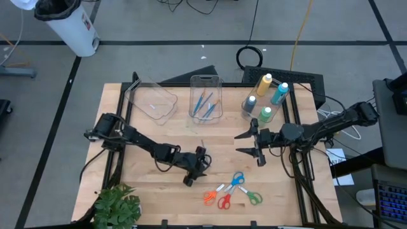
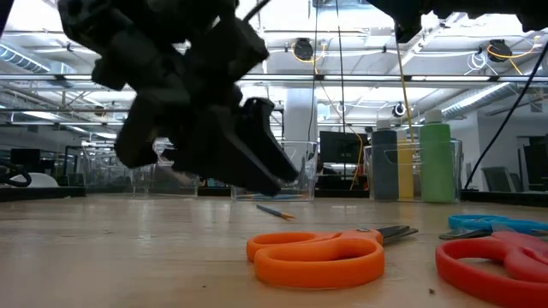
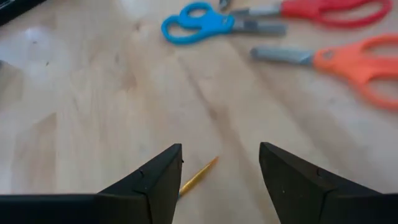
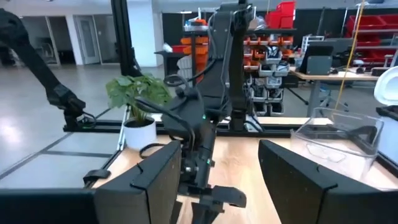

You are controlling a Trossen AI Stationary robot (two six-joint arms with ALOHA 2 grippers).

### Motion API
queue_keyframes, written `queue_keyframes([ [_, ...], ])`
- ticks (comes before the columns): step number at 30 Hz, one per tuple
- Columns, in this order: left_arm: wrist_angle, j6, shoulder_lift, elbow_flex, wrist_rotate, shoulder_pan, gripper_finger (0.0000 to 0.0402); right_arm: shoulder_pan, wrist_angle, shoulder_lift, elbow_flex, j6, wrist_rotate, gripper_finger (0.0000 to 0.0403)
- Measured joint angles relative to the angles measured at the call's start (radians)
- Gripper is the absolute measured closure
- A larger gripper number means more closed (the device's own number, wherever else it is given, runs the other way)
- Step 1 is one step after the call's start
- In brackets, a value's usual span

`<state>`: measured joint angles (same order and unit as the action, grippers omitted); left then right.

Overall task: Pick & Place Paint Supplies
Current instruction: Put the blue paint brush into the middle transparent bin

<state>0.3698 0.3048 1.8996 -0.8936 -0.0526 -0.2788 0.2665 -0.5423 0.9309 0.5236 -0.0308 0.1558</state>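
Left wrist view, bottom centre: left gripper [image 3: 219, 163] released, straddling thin orange-tipped brush [image 3: 197, 177]; light, slippery, likely best pinched mid-handle.

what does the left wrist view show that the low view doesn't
Only the left wrist view shows the left gripper open over an orange brush tip, plus the blue scissors in full. Only the low view shows the paint bottles in their clear bin. Both show the orange scissors and red scissors.
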Motion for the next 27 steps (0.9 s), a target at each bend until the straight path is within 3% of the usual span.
queue_keyframes([
  [4,-0.009,0.096,0.015,0.000,-0.017,0.033,0.0183,-0.004,0.010,-0.003,0.000,0.024,-0.001,0.0193],
  [9,-0.009,0.104,0.018,0.000,-0.048,0.079,0.0183,-0.005,0.014,-0.003,0.000,0.043,0.000,0.0193],
  [18,-0.081,0.127,0.017,0.000,0.074,0.145,0.0183,-0.006,0.016,-0.003,0.000,0.073,0.000,0.0193],
  [27,-0.104,0.074,0.029,-0.002,0.104,0.196,0.0189,-0.006,0.016,-0.003,0.000,0.070,0.002,0.0193],
])
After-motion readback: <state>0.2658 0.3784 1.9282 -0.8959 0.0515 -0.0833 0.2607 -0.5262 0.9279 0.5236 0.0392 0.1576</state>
